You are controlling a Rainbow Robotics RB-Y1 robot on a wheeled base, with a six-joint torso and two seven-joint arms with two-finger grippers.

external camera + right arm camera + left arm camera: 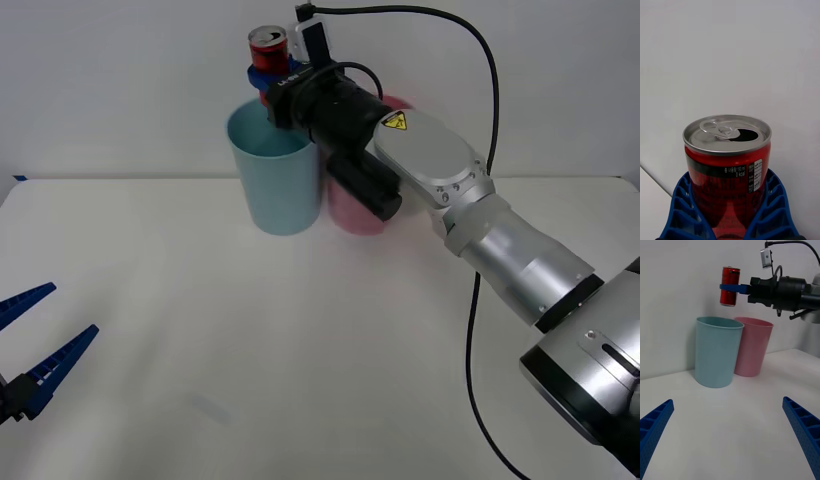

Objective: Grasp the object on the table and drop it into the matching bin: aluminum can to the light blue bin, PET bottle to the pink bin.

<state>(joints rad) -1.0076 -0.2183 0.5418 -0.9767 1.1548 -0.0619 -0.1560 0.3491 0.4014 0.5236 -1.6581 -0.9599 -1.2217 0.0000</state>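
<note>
While outstretched, right gripper (268,72) clamps aluminum can (267,47).

— Surface on my feed? 
— One desk (300,380), wide, plain white, flat. 
— Items standing on it? 
— I log two: light blue bin (273,170), upright, far side; pink bin (352,210), upright, just beside it on its right.

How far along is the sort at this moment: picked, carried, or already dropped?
Picked and carried: the right pincer is shut on the red aluminum can, holding it upright in the air above the light blue bin, beside the pink bin. Left to do: open and let it drop in. The left pincer waits open, low over the white table.
</note>
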